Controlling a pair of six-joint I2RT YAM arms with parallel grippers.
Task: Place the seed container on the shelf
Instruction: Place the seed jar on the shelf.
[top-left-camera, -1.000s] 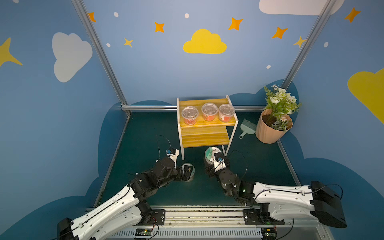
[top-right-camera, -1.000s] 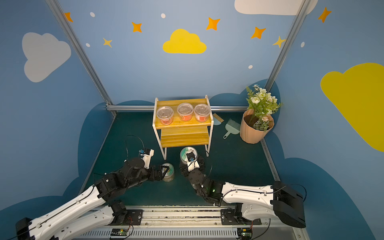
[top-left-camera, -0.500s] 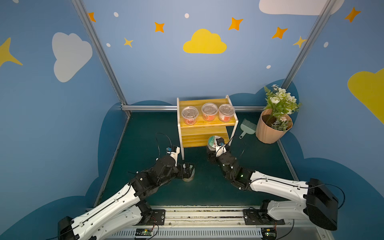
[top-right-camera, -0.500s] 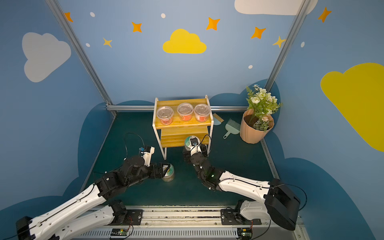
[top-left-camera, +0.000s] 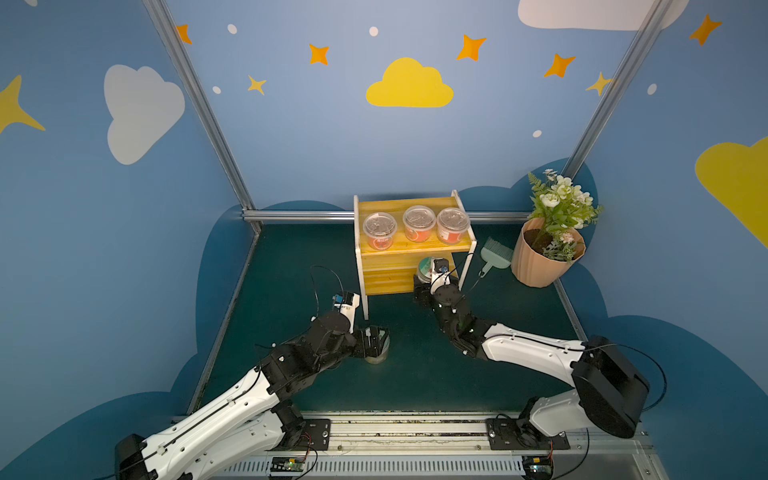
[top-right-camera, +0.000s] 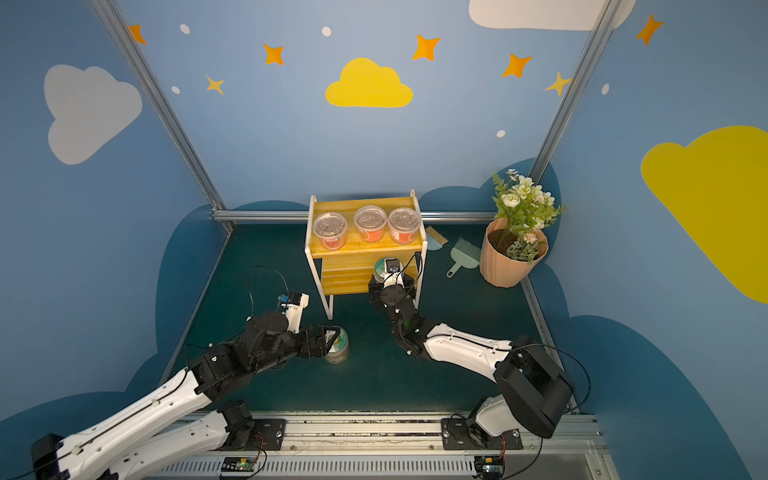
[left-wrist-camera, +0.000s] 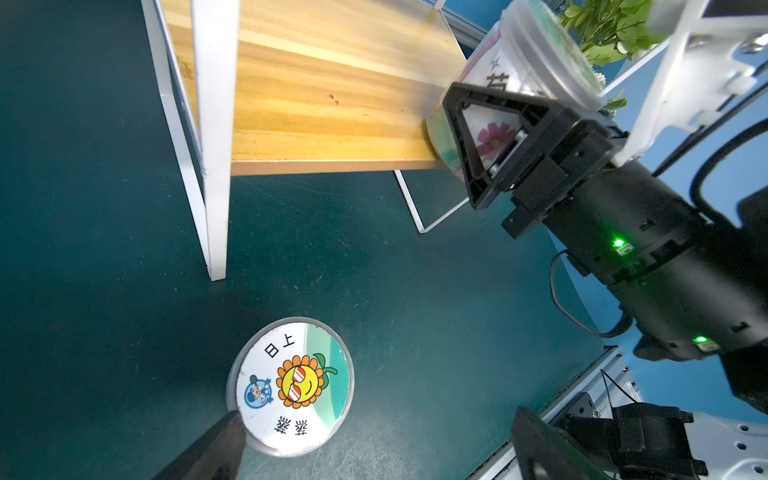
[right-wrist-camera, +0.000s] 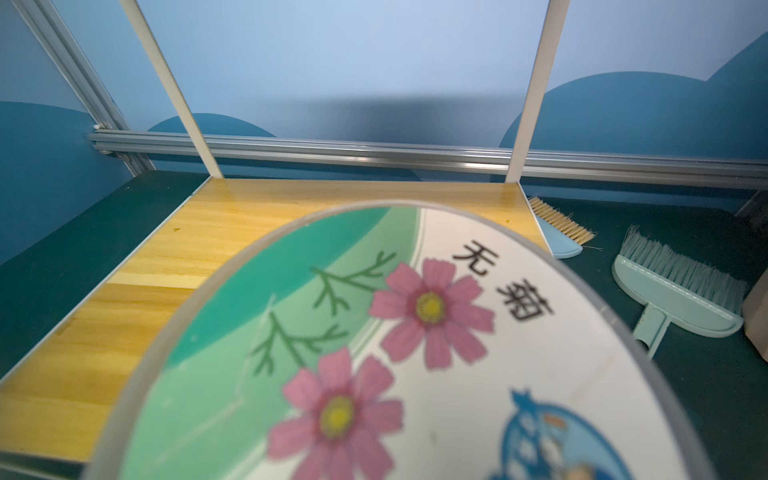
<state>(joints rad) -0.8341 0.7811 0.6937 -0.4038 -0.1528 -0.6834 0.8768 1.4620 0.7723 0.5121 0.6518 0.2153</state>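
The shelf (top-left-camera: 399, 250) (top-right-camera: 357, 254) stands at the back middle, with yellow planks and a white frame. My right gripper (top-left-camera: 424, 279) (left-wrist-camera: 478, 124) is shut on a seed container (top-left-camera: 426, 268) (top-right-camera: 380, 268) (left-wrist-camera: 536, 50) with a pink-flower lid (right-wrist-camera: 415, 353). It holds the container tilted at the right end of the lower plank (left-wrist-camera: 332, 116). A second seed container with a sunflower lid (left-wrist-camera: 291, 386) (top-left-camera: 376, 355) stands on the floor. My left gripper (left-wrist-camera: 376, 419) (top-left-camera: 376, 338) hovers open just above it, one finger (left-wrist-camera: 224, 436) at the lid's edge.
Three clear tubs with orange labels (top-left-camera: 379, 230) (top-left-camera: 417, 224) (top-left-camera: 452, 226) fill the top plank. A green hand brush (top-left-camera: 494, 255), a blue brush (top-right-camera: 436, 239) and a flower pot (top-left-camera: 544, 262) lie right of the shelf. The shelf's front leg (left-wrist-camera: 216, 208) stands near my left gripper.
My right arm has carried the flower-lid container from the floor in front of the shelf up to the lower plank's right end. The left arm has hardly moved.
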